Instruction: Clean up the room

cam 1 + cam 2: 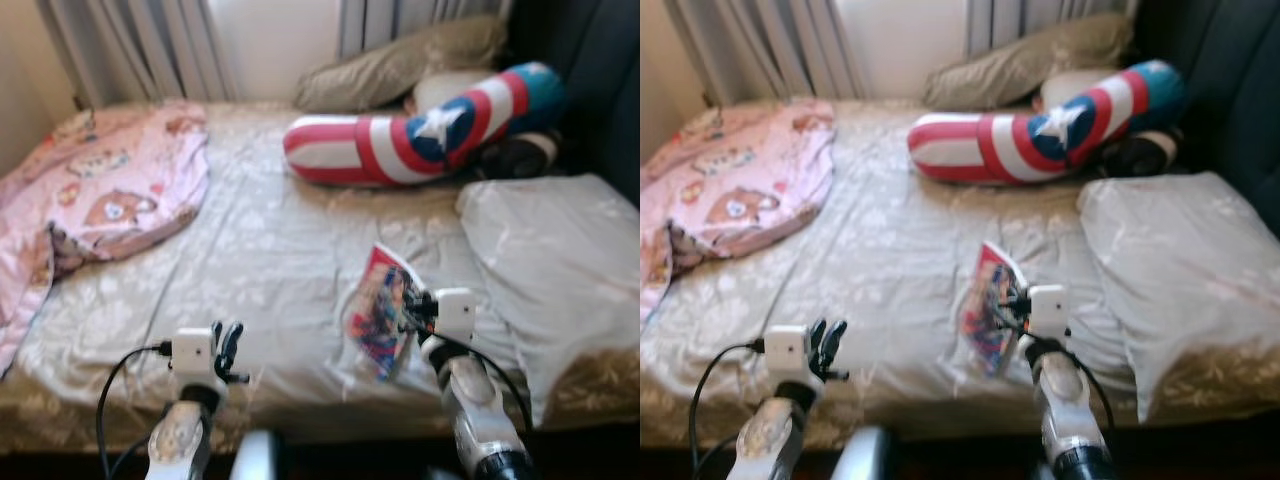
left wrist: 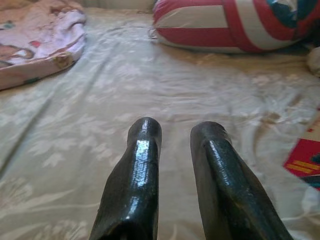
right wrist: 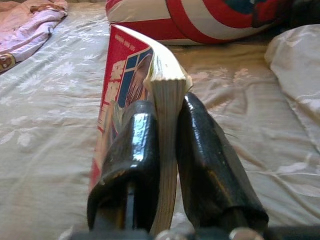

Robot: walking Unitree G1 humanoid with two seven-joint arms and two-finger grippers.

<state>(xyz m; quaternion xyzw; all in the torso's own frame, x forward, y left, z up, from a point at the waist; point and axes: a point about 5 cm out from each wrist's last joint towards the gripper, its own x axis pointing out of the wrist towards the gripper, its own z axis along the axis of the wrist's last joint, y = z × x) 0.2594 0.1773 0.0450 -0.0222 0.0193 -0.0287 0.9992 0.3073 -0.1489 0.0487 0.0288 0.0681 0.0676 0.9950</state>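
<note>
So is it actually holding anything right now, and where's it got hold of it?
Yes. The right gripper pinches a colourful book by its page edge, cover and pages between the two fingers. The left gripper holds nothing.

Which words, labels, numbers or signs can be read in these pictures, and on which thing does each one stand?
No text can be read.
Colourful red-covered paper comic book, held in the right gripper: pale lettering on its cover, too blurred and steeply angled to read.
Red, white and blue striped bolster cushion: a white star sign, no words.
Pink printed fabric blanket: cartoon pictures, with no writing clear enough to read.
</note>
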